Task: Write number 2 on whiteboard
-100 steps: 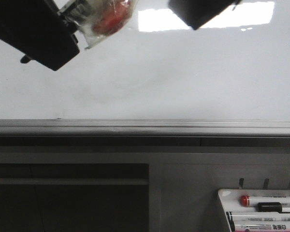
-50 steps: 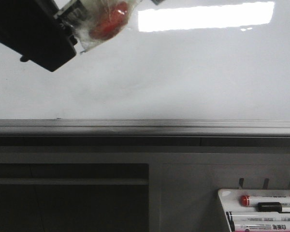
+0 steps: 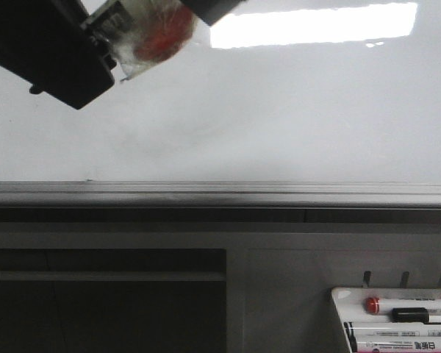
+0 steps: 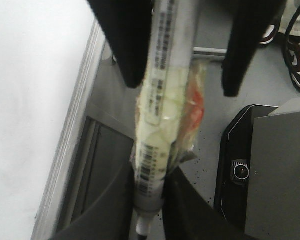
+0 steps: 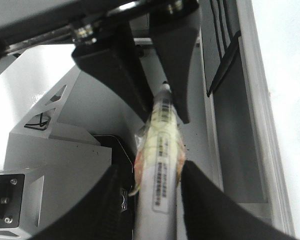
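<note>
The whiteboard (image 3: 294,110) fills the upper half of the front view, glossy white-grey, with a bright rectangular reflection (image 3: 316,24) near its top edge and a faint grey smudge (image 3: 158,143) left of centre. No number 2 can be seen on it in any view. A grey metal ledge (image 3: 220,193) runs along its lower edge. Only the front view shows the white marker tray (image 3: 397,323) at lower right, holding a red-capped marker (image 3: 408,303) and a black-capped one (image 3: 415,315).

At upper left in the front view the left hand (image 3: 143,29) shows as a black block with a tape-wrapped marker (image 3: 158,37) protruding, red visible through the wrapping; its grip cannot be judged from here. A dark corner of the right hand (image 3: 217,9) enters at the top edge, touching or overlapping the wrapped end.

The left wrist view shows the left hand (image 4: 149,197) clenched on the marker (image 4: 160,115), whose grey barrel carries a barcode label and yellowish tape. Two further black fingers (image 4: 122,45) flank the barrel's other end, with a clear gap on one side.

The right wrist view shows the same marker (image 5: 162,150) between the right hand's (image 5: 150,185) fingers, which lie close to the barrel; whether they press it cannot be told. The whiteboard's edge (image 5: 285,75) appears alongside.
</note>
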Controlling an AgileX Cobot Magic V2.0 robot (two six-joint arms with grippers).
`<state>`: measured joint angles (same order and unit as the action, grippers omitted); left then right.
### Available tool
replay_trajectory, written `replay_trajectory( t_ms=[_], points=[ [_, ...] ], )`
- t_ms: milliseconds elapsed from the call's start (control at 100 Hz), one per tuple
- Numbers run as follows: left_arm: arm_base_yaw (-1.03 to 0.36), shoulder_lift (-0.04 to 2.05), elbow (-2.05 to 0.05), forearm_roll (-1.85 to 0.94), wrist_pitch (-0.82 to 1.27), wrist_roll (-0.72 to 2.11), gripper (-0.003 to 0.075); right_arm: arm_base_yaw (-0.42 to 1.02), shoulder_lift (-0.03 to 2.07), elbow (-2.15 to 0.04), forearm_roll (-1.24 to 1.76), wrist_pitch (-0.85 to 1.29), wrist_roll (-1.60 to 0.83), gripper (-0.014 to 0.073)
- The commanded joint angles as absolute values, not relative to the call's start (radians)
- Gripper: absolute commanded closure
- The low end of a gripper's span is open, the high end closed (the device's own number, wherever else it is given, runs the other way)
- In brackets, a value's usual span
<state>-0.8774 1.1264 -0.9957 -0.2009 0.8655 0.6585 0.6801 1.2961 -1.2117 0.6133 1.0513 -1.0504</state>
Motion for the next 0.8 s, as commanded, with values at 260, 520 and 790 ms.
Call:
replay_trajectory(
  t_ms=[260,520,790],
  points=[
    [-0.886,1.111,-1.031,-0.218,0.821,0.659,0.07,0.681,1.275,-1.246,0.656,1.02,-1.062,0.0571],
    [-0.886,1.111,-1.031,-0.218,0.821,0.657,0.0514,0.681,1.275,-1.246,0.656,1.031,-1.062,0.059],
    [-0.82,1.061,-1.031,-0.216,0.792,0.584,0.0168,0.675,1.228,-1.246,0.587,1.015,-0.999,0.059]
  ],
)
